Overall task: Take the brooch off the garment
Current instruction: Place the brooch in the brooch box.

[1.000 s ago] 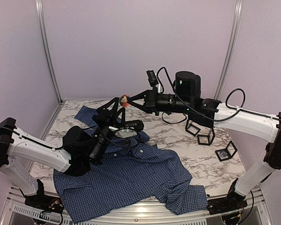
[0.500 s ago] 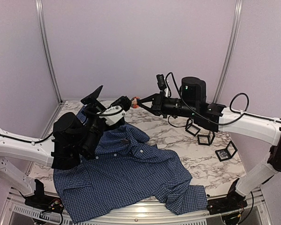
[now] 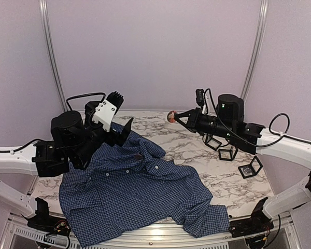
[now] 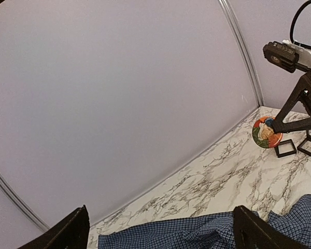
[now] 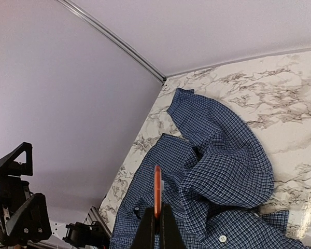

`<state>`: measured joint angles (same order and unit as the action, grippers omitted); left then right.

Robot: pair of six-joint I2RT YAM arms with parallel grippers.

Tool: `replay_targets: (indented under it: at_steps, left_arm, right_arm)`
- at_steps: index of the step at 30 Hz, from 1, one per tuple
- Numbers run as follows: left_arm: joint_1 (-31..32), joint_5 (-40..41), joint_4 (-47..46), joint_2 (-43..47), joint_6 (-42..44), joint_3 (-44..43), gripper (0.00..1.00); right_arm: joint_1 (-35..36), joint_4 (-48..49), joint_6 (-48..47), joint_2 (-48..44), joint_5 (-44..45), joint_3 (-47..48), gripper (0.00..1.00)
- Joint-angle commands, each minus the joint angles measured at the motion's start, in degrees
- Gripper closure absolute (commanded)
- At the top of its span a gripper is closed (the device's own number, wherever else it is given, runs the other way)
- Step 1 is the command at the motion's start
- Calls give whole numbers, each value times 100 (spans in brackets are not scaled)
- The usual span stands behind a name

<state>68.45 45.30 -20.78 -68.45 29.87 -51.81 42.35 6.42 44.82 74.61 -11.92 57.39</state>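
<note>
At frame centre the right gripper (image 3: 175,116) pinches the brooch (image 3: 171,115), clear of the shirt (image 3: 140,192); the left gripper (image 3: 120,114), at left, gapes wide.

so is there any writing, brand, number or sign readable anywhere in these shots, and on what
No text can be read in any view.
Round orange-and-pale brooch, held in the right pincer: a coloured picture on its face, no letters to make out.
Small black frame with a bluish piece: too small to read.
Dark blue checked shirt: no label or print showing.
</note>
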Motion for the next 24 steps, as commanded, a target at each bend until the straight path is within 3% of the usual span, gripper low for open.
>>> replay_targets:
  at_steps: [1, 7, 14, 24]
  left_arm:
    - [-413, -896, 1117, 359, -1450, -162, 1]
    - [-991, -1772, 1702, 636, -2167, -193, 1]
    - [-1282, -2192, 1833, 775, -2494, -100, 1]
    - [-1346, -2397, 1832, 715, -2606, -66, 1]
  right_arm:
    - [-237, -468, -57, -394, 450, -293, 100]
    - [-704, -1178, 169, -1009, 788, -907, 100]
    - [-1446, -1431, 386, -1556, 802, -1749, 100]
    - [-2820, -471, 677, -1498, 164, -2878, 100]
